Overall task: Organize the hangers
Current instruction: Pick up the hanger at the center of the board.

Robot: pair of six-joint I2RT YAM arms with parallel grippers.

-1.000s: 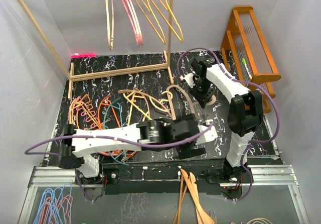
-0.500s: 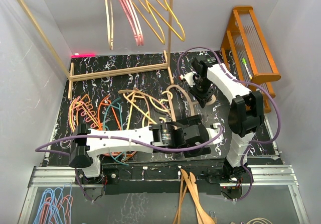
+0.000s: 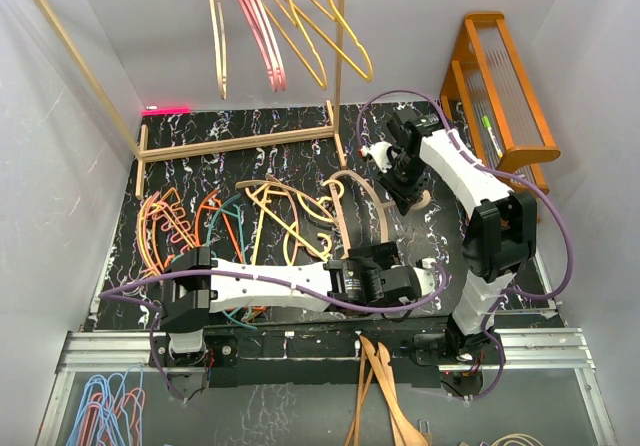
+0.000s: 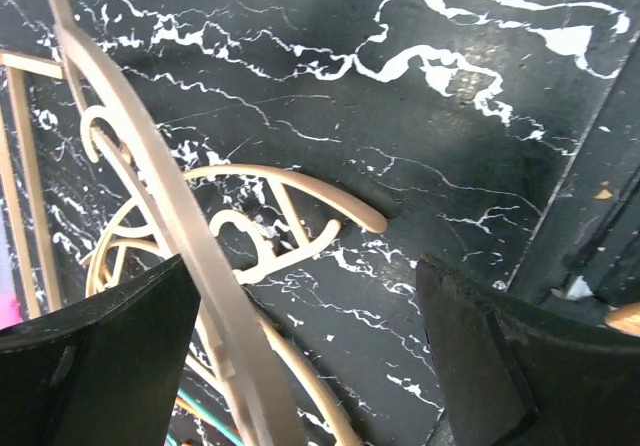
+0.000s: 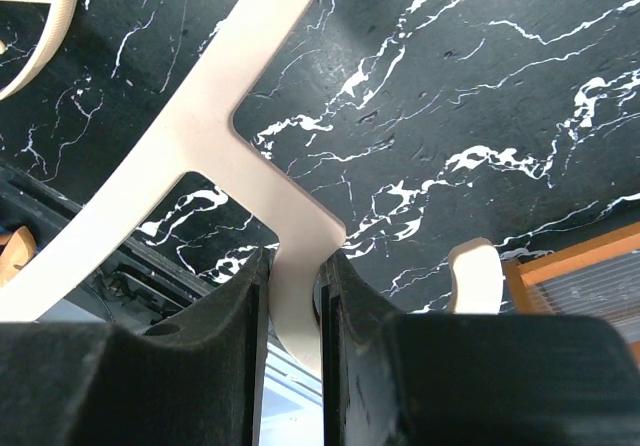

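We are pinching the tan hanger (image 5: pixel 200 136) by its neck in the right gripper (image 5: pixel 295 296), holding it over the table (image 5: pixel 480 116) (one arm is slanting past our spread, empty left gripper (image 4: pixel 300 336)). We are risking it swivelling in so narrow a hold and snagging the other hangers (image 3: pixel 260 211) lying below.

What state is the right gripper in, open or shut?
Shut. The right gripper has its fingers pressed against both sides of the tan hanger.
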